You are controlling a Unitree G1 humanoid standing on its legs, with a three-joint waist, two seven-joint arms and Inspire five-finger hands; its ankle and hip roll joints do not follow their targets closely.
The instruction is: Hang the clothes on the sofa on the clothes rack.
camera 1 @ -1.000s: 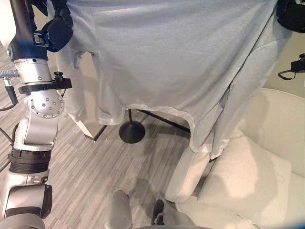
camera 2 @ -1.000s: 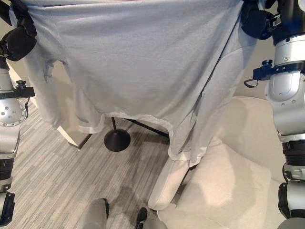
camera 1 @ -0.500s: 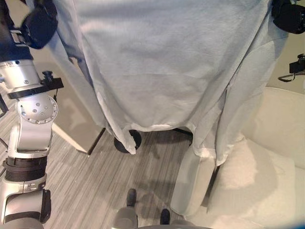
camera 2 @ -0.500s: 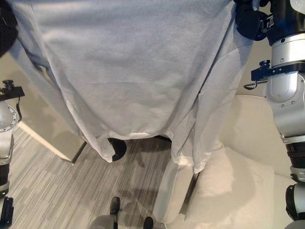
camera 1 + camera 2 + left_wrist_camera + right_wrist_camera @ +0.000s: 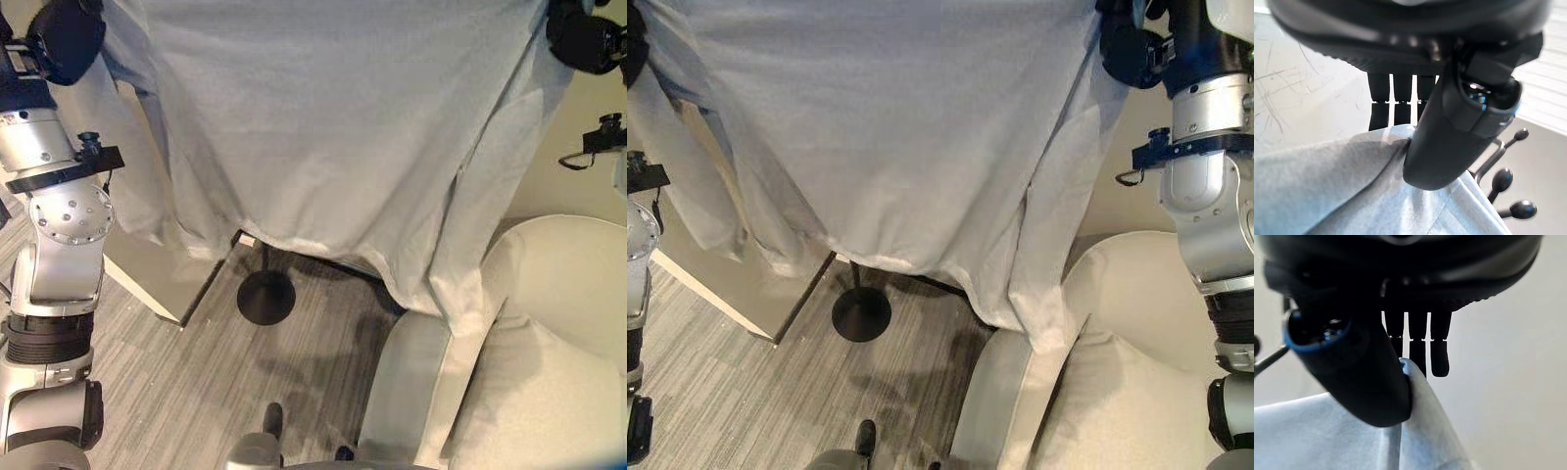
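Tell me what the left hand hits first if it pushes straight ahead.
Likely the clothes rack's knobbed pegs, just past the left hand, which pinches the shirt. Depth is unclear; it may pass beside them.

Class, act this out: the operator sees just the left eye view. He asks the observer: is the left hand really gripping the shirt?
Observer: Yes. The left wrist view shows the left hand pinching the shirt between thumb and fingers.
Operator: And the right?
Observer: The right hand pinches a fold of it too.
Operator: Any sign of the rack's top?
Observer: Dark knobbed pegs of the rack stand just beyond the left hand.
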